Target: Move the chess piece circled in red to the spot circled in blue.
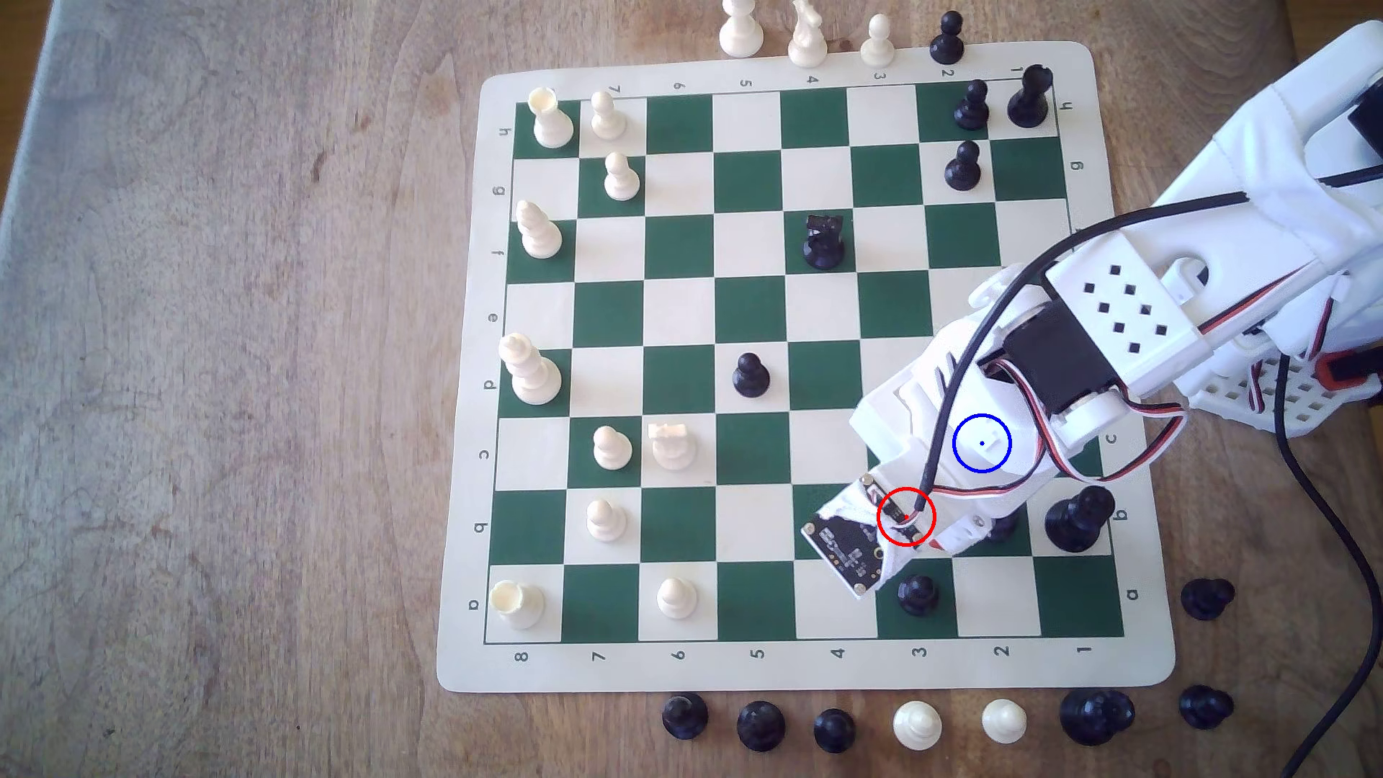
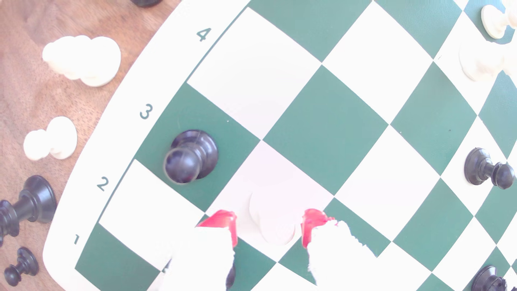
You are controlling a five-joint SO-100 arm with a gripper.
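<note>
The chess piece, a cream pawn, stands upright on a cream square of the green-and-cream chessboard. My gripper is partly closed, its red fingertips on either side of the pawn with narrow gaps showing. In the exterior view the white arm reaches over the board's right side and hides the pawn. The red circle and the blue circle are both drawn over the arm. The spot's square under the blue circle is hidden.
A black pawn stands on the green square next to the cream pawn's square. A tall black piece stands near the arm on row b. Captured pieces line the table beside the board. A black cable trails off the exterior view's right.
</note>
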